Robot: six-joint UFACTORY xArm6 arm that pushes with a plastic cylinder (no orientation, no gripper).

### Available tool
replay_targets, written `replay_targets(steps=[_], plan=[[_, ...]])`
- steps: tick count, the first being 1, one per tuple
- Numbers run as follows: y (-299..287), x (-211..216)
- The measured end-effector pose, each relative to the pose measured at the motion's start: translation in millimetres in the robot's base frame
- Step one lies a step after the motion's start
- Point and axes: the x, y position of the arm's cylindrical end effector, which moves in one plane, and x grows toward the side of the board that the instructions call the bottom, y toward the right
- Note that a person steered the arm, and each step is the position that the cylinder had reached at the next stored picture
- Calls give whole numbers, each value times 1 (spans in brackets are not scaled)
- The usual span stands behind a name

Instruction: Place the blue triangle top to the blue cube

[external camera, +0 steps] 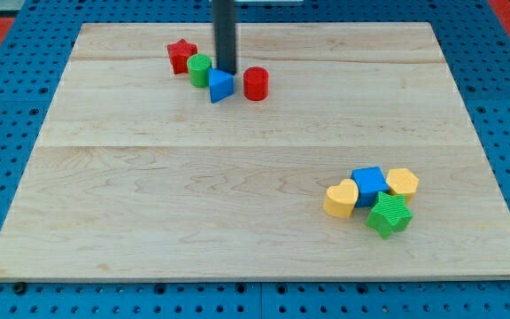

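Blue triangle [221, 86] lies in the upper left of the frame, on the wooden board [237, 177], in a small cluster. Its pointed end faces the frame's bottom left and its broad edge the upper right, so its long axis runs on a slight diagonal; the exact facing is hard to read at this size. The arm carries no claw, so there is nothing to read as wide, narrow or holding; it ends in a dark rod, and my tip [226, 71] sits at the triangle's upper edge, touching it or nearly so; contact cannot be confirmed. The rod rises straight up and is cut off by the frame's top. Green cylinder [200, 69] stands just left of my tip, touching the triangle's upper left side as far as I can tell, and partly covers the red star [181, 56] behind it. Red cylinder [256, 83] stands just right of the triangle, a small gap between them. Blue cube [369, 185] lies well apart in the lower right of the frame, with the yellow heart [341, 198] on its left, a yellow hexagon-like block [402, 182] on its right and the green star [389, 214] overlapping its lower edge.
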Motion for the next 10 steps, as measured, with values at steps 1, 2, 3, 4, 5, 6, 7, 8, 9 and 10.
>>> replay_targets(steps=[1, 2, 3, 4, 5, 6, 7, 8, 9, 10], plan=[[-32, 8], [-32, 36], [4, 49], [-25, 27], [6, 10], [64, 20], [90, 76], [90, 115], [48, 105], [54, 145]])
